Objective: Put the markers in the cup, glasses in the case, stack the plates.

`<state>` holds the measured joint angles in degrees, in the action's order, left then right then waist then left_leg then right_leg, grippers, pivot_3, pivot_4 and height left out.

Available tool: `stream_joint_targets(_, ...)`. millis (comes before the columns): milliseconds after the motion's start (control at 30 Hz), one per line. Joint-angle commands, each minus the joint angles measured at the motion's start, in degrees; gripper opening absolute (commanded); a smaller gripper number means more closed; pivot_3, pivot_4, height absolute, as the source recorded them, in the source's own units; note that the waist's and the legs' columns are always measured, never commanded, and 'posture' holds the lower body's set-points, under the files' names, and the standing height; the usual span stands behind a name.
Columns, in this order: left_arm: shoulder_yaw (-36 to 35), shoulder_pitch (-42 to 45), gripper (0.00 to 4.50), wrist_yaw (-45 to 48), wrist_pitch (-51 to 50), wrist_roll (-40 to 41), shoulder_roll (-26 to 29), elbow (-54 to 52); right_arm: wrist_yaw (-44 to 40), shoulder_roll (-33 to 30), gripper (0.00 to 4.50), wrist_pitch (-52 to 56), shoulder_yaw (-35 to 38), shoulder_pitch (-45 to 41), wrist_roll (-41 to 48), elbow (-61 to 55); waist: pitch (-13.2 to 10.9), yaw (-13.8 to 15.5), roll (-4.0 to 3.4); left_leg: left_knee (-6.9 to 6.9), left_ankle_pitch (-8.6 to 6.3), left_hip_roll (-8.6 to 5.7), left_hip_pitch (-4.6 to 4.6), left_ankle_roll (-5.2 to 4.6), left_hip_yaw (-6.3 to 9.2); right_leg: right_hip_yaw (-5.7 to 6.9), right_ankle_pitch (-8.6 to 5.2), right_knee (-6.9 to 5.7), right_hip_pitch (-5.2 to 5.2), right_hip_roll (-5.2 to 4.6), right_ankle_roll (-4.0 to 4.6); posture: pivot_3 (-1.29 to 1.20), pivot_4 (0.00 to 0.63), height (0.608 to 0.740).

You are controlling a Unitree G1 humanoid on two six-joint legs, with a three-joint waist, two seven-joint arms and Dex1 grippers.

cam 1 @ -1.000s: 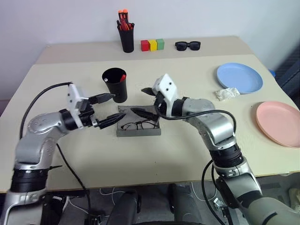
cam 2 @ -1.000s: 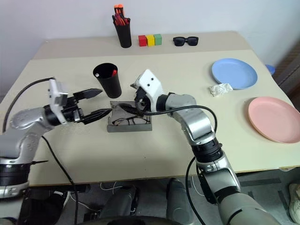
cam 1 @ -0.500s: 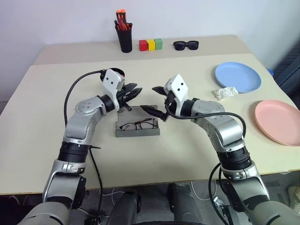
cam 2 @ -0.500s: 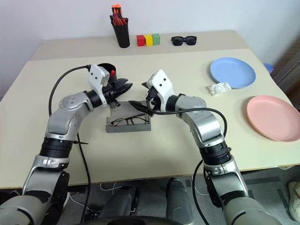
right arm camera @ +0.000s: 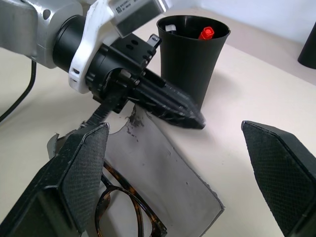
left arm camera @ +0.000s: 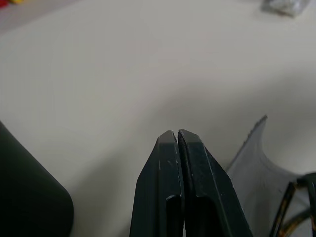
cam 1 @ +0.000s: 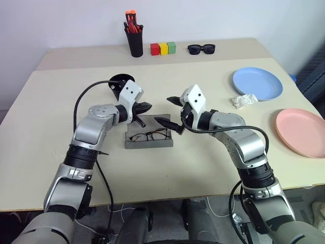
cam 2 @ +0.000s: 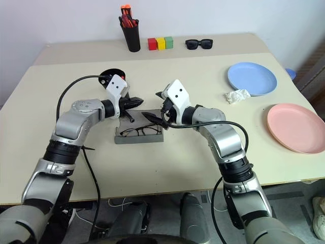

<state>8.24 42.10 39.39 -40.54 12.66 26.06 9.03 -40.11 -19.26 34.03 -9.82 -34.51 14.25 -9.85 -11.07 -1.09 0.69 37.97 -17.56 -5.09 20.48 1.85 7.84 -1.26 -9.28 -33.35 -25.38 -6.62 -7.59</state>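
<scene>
Between both grippers: grey hard-shell glasses case [cam 1: 149, 138], lid up, thin dark-framed clear-lens glasses [cam 1: 149, 135] lying inside. Left gripper [right arm camera: 190, 117]: black fingers clenched together on nothing, tips just above the raised lid's edge. Right gripper [cam 1: 174, 112]: fingers spread wide, empty, straddling the case's far side. Wide black tapered plastic cup [right arm camera: 193, 54]: just behind the left fingers, red-capped marker [right arm camera: 206, 33] inside. White label on the left wrist: print unreadable.

The closed left claw [right arm camera: 190, 116] hangs just above the case [cam 1: 149, 145] lid's far edge, the cup [right arm camera: 193, 54] close behind it. The spread right claw [cam 1: 170, 112] crowds the case's right end. Bare bench [cam 1: 152, 178] lies nearer.
</scene>
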Motion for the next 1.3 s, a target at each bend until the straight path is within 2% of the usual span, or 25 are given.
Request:
stream_joint_targets(33,0.2,1.4,0.03,2.1,-6.3,1.0,2.1,-2.8,0.3,0.0,4.40,-1.4,0.2,-0.2,0.3,-2.6,0.0,0.0,0.00,0.00,0.00,0.00,0.00,0.00,0.00,0.00,0.00,0.00,0.00,0.00,0.00,0.00,0.150,0.740)
stream_joint_targets(100,-0.2,1.7,0.03,2.6,-9.5,1.8,2.5,-3.2,0.4,0.0,4.40,-1.5,0.0,0.0,0.2,-2.6,0.0,0.0,0.00,0.00,0.00,0.00,0.01,0.00,0.00,0.00,0.00,-0.01,0.00,0.00,0.00,0.00,0.150,0.740)
stream_joint_targets(367,-1.0,1.3,0.03,4.0,-10.4,1.8,3.6,-2.4,0.9,0.2,4.40,-2.1,-0.6,0.3,-0.4,-2.4,0.0,0.1,0.00,0.00,0.00,0.00,0.01,0.01,0.01,0.00,0.00,-0.01,0.00,0.00,0.00,0.00,0.150,0.740)
stream_joint_targets(600,-2.7,3.7,0.03,-0.7,1.0,-0.7,0.2,0.6,1.1,0.3,4.40,-2.6,-1.5,0.6,-0.8,-2.4,0.0,0.3,0.00,0.01,0.02,0.00,0.01,0.03,0.01,0.00,0.00,0.00,0.00,-0.01,0.00,0.00,0.150,0.740)
stream_joint_targets(767,-0.4,4.5,0.03,-1.5,5.9,-4.0,-0.3,6.3,1.5,0.3,4.40,-2.5,-1.5,0.4,-0.9,-2.4,0.0,0.1,0.00,0.00,0.04,0.00,0.00,0.07,0.00,0.00,0.00,-0.01,0.00,-0.01,0.00,0.00,0.150,0.740)
stream_joint_targets(967,1.1,5.8,0.03,1.2,4.2,-4.7,-1.1,11.1,2.0,0.5,4.40,-2.2,-1.9,0.7,-0.9,-2.9,0.0,0.2,0.00,0.00,0.03,-0.01,0.01,0.06,0.00,0.00,0.00,-0.01,0.00,-0.01,0.00,0.00,0.150,0.740)
stream_joint_targets(1133,0.1,6.0,0.03,2.8,-1.7,-2.6,-1.5,8.2,2.5,0.8,4.40,-1.8,-2.2,1.1,-0.8,-3.7,0.0,0.2,0.00,0.01,0.03,-0.01,0.03,0.06,0.01,0.00,0.00,0.00,0.00,-0.01,0.00,0.00,0.150,0.740)
stream_joint_targets(1300,-0.1,4.9,0.03,5.1,-5.9,-1.3,0.9,2.8,3.0,1.0,4.40,-2.1,-2.4,1.0,-1.1,-3.4,0.0,0.0,0.00,0.01,0.03,-0.01,0.02,0.06,0.02,0.00,0.00,-0.02,-0.01,-0.01,0.00,0.00,0.150,0.740)
